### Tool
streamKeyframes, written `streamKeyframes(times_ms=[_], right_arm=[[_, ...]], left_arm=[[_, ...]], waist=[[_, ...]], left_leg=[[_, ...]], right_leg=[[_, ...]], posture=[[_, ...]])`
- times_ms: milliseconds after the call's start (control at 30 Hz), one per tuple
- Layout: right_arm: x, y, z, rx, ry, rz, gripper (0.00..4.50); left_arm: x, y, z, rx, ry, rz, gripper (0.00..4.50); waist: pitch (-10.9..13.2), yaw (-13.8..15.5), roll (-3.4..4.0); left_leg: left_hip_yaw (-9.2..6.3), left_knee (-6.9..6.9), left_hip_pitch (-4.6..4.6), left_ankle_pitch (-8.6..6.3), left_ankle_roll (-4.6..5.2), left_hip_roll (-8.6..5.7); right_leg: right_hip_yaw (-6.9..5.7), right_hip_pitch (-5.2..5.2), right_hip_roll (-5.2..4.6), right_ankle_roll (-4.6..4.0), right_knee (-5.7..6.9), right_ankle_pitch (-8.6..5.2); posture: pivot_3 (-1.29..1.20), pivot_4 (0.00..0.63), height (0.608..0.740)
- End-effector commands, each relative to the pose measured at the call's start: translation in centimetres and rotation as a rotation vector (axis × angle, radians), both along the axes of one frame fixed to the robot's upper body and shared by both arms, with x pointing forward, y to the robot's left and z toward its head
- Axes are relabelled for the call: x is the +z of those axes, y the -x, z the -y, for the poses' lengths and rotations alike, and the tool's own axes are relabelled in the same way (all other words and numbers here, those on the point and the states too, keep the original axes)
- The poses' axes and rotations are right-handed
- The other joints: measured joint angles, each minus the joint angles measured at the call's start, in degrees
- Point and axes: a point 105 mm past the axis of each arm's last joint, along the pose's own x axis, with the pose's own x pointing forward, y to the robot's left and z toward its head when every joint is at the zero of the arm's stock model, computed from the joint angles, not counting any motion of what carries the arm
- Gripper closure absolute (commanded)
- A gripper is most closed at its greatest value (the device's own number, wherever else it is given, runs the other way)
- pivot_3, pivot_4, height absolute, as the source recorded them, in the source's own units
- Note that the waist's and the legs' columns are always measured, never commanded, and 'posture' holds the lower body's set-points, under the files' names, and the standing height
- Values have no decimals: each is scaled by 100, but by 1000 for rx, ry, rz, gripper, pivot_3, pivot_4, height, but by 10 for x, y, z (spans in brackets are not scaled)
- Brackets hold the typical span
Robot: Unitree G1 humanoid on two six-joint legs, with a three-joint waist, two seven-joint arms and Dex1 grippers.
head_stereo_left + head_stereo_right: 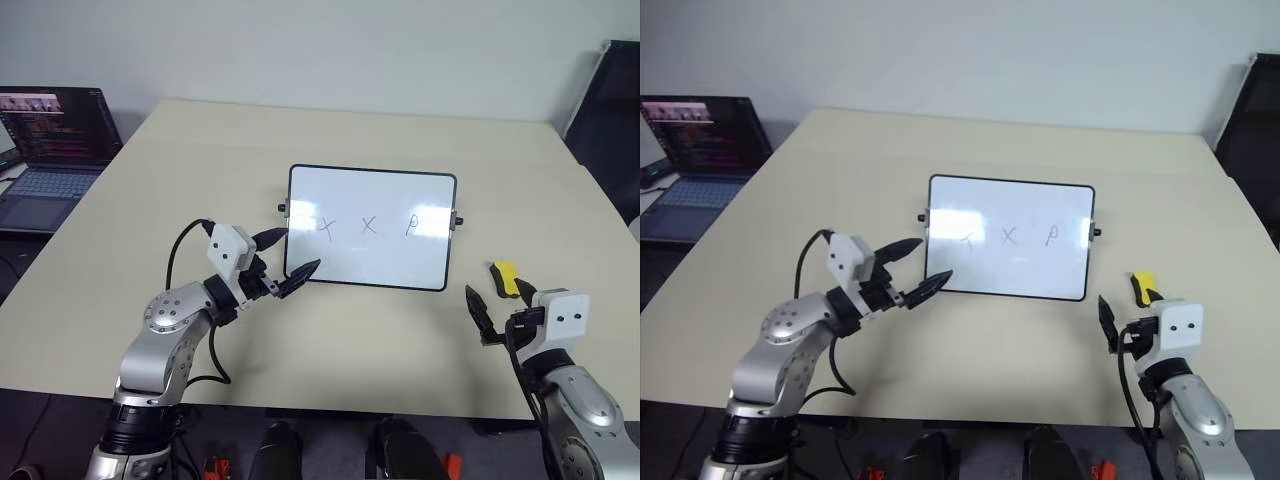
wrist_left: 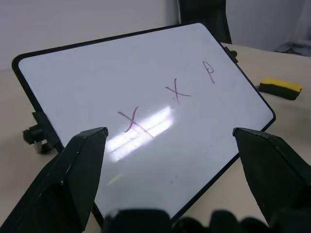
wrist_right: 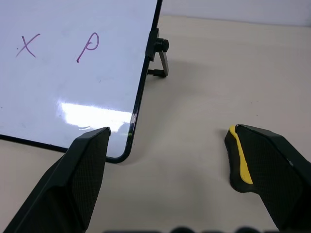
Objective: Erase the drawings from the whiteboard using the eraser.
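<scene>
Whiteboard (image 1: 371, 228) and eraser (image 1: 506, 277) sit on beige table (image 1: 200, 160); both hands, left (image 1: 288, 260) and right (image 1: 497, 297), gape empty.

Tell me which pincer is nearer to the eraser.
Right. The right pincer, open, sits just short of the eraser on the table. The left pincer, open, is across the whiteboard, at its near left corner.

Clearances, counter (image 1: 180, 150) around board (image 1: 400, 200).

Board stands mid-counter, tilted on side knobs; bare counter lies behind it, to its left and in front of it. Left pincer (image 1: 291, 258), jaws apart, crowds the board's near left corner. Eraser (image 1: 505, 277) lies just off the board's near right corner, a bare strip between them; right pincer (image 1: 497, 303), jaws wide, sits just before it. Laptop (image 1: 50, 150) occupies the far left edge.
</scene>
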Motion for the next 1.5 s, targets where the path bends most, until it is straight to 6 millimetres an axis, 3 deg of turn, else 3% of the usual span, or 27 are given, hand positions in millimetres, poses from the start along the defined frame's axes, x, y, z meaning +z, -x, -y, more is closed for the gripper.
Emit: streamKeyframes(times_ms=[33, 133, 467, 733, 867, 1333, 1500], right_arm=[[14, -2, 2, -21, 14, 66, 20], [15, -2, 4, -21, -3, 68, 20], [14, -3, 0, -9, -20, 83, 20], [12, -1, -3, -9, -34, 78, 20], [11, 0, -2, -21, -21, 76, 20], [12, 6, -2, -29, -14, 71, 20], [12, 8, -2, -34, -13, 73, 20]], left_arm=[[12, -3, 3, -1, 11, 46, 0], [15, -5, 3, -5, 1, 58, 0], [25, -8, 11, -33, -10, 83, 0], [21, -9, 16, -54, -15, 77, 0], [20, -12, 14, -63, -13, 75, 0], [13, -15, 16, -99, 2, 67, 0], [11, -16, 16, -105, 3, 67, 0]], waist=[[14, 38, 24], [17, 115, 29], [17, 116, 29], [18, 121, 26], [14, 160, 16], [14, 63, 12], [6, 55, -10]], left_leg=[[-27, -3, -1, 6, 10, -1], [-22, -4, 4, 10, 15, 1], [22, 0, 7, 10, 15, 2], [22, 0, 9, 10, 15, 1], [212, -2, 18, 0, 3, 82], [210, 1, 17, 1, 4, 80], [350, 0, 22, -6, -1, 105]], right_leg=[[-27, 2, 2, -7, 13, -7], [-20, -26, 8, -27, 83, -32], [20, -30, 3, -20, 76, -31], [21, -29, 3, -19, 77, -32], [185, -120, 68, -11, 80, 11], [182, -121, 66, -8, 81, 12], [347, -207, 101, 15, 91, 38]], posture=[[0, 150, 740], [0, 150, 740], [0, 150, 740], [0, 150, 740], [0, 150, 740], [0, 150, 740], [0, 150, 740]])
